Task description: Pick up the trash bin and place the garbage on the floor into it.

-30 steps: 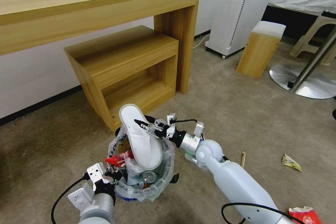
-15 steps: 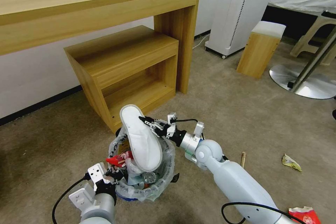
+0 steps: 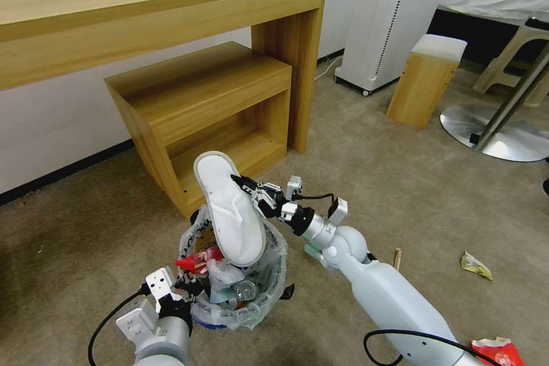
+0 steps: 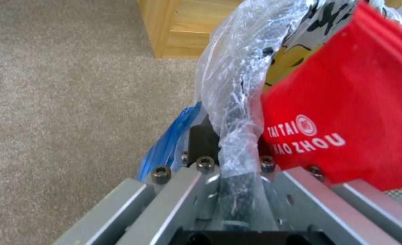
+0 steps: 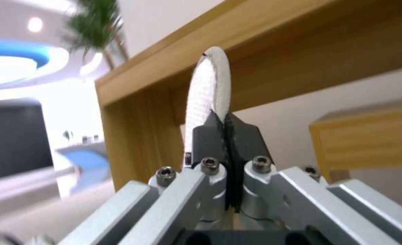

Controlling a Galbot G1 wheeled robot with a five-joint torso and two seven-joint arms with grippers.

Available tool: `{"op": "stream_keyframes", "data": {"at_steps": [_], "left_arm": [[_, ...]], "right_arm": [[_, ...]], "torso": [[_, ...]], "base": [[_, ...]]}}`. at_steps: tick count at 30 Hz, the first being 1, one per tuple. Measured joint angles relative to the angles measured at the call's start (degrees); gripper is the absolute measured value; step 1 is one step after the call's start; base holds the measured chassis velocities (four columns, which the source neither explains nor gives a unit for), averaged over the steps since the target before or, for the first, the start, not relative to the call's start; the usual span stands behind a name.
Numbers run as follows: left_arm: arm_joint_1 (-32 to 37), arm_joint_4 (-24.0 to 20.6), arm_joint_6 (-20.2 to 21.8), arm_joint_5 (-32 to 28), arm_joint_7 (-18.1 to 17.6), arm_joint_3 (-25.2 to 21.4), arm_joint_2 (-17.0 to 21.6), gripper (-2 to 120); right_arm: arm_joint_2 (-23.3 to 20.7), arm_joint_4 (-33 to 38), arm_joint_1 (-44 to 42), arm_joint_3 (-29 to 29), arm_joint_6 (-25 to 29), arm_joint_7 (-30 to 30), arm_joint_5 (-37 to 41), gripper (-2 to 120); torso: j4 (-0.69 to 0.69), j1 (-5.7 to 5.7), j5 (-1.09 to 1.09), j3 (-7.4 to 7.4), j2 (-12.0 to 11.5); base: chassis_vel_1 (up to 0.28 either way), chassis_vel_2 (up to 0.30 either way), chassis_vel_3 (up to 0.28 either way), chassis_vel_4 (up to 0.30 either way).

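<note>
Right gripper [image 3: 237,182] clamps white slipper [image 3: 230,211] by edge, long axis near upright, toe over trash bin [image 3: 269,286]. Left gripper [image 3: 184,285] pinches bin rim.

— That slipper [image 3: 231,211] looks like soft white cloth, with a woven, dimpled texture along its edge in the right wrist view.

— Matt, yes. The liner of the trash bin [image 3: 269,274] is thin clear plastic, crinkled and shiny.

— The red wrapper [image 4: 346,112] pressed against it has a glossy film look, with white print.

— The right gripper [image 5: 226,127] has dull black fingertips on brushed silver metal blocks with dark bolts.

— The desk [image 3: 171,0] and low shelf [image 3: 217,97] are pale wood grain, satin smooth. The carpet [image 3: 400,183] is short, rough beige pile.

— The arm shells are smooth glossy white plastic.
</note>
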Motion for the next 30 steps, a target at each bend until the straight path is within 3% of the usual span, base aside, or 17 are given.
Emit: {"op": "stream_keyframes", "data": {"at_steps": [21,30], "left_arm": [[-0.09,0.32,-0.16,0.15,0.08,0.09,-0.16,0],[-0.06,0.14,-0.16,0.14,0.11,-0.18,-0.02,0]], "right_arm": [[1.28,-3.33,5.49,0.77,13.68,-3.76,-23.34,0],[1.32,-3.69,5.36,0.96,13.23,-5.82,-23.63,0]], "torso": [[0.01,0.0,0.0,0.0,0.0],[0.0,0.0,0.0,0.0,0.0]], "base": [[0.0,0.0,0.0,0.0],[0.0,0.0,0.0,0.0]]}}
